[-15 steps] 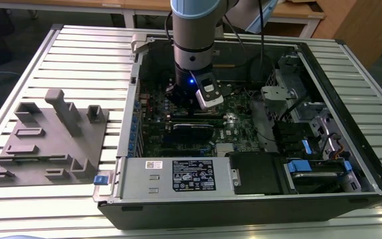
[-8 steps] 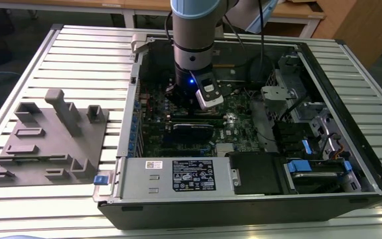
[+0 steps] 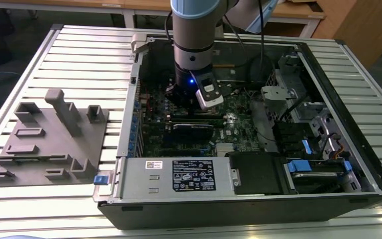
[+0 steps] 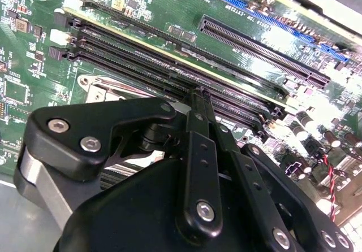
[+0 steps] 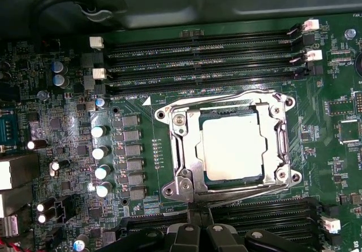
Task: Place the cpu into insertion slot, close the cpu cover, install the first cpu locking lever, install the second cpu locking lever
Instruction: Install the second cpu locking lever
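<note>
Arm (image 3: 192, 45) reaching straight down into the open PC case (image 3: 337, 164), sitting on a slatted desk (image 3: 78, 55), in the exterior view. Grey fixture block (image 3: 48, 144) parked at left of the frame, well apart from the case.

In the first wrist view, cpu (image 5: 233, 148) already seated in the insertion slot (image 5: 195, 150), right of centre in the frame, silver top showing through the window of the cpu cover (image 5: 186, 167). Cover lying flat over the chip, frame all around it. Thin locking lever (image 5: 226, 99) running along the upper edge of the socket, another one (image 5: 237, 187) along the lower edge, both lying low against the frame. Memory slots (image 5: 198, 60) above the socket, row of capacitors (image 5: 100, 150) to its left on the green motherboard (image 5: 334, 150).

Gripper (image 4: 202, 94) in the second wrist view: black fingers (image 4: 195, 150) pressed together, closed on nothing visible, tips hovering just over the memory slots. Fingers also poking in at the bottom edge of the first wrist view, just below the socket.
</note>
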Controlling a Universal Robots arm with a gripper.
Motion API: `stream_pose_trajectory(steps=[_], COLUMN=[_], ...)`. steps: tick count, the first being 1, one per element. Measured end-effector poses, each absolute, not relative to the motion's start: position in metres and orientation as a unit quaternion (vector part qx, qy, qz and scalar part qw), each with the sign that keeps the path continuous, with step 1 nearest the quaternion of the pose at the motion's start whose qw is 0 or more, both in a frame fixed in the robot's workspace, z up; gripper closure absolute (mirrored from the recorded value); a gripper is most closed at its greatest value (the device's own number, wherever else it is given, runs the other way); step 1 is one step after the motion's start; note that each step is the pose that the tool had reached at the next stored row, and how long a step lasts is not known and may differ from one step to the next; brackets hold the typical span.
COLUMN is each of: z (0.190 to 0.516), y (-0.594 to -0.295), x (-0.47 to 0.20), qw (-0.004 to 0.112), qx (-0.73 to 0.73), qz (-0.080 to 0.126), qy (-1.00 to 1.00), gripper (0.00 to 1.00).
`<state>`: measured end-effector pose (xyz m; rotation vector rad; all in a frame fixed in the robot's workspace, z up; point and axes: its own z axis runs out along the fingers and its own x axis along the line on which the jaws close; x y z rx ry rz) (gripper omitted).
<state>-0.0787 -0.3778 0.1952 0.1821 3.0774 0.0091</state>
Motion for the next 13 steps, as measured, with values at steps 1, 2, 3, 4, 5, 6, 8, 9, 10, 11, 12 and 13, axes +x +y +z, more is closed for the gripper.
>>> stream_pose_trajectory(steps=[1, 2, 3, 4, 5, 6, 8, 9, 10, 11, 12, 13], z=[0.196, 0.198, 0.200, 0.203, 0.205, 0.207, 0.207, 0.207, 0.207, 0.207, 0.207, 0.207], y=[-0.378, -0.377, -0.378, -0.378, -0.378, -0.378, -0.378, -0.378, -0.378, -0.378, -0.378, -0.378], x=[-0.079, -0.078, -0.079, -0.079, -0.079, -0.079, -0.079, -0.079, -0.079, -0.079, -0.079, -0.079], qw=[0.030, 0.030, 0.030, 0.029, 0.029, 0.029, 0.029, 0.029, 0.029, 0.029, 0.029, 0.029], qx=[0.059, 0.059, 0.059, 0.059, 0.059, 0.059, 0.059, 0.059, 0.059, 0.059, 0.059, 0.059], qz=[0.003, 0.004, 0.003, 0.003, 0.003, 0.003, 0.003, 0.003, 0.003, 0.004, 0.006, 0.010], qy=[0.998, 0.998, 0.998, 0.998, 0.998, 0.998, 0.998, 0.998, 0.998, 0.998, 0.998, 0.998], gripper=[0.89, 0.89, 0.89, 0.89, 0.89, 0.89, 0.89, 0.89, 0.89, 0.89, 0.89, 0.89])
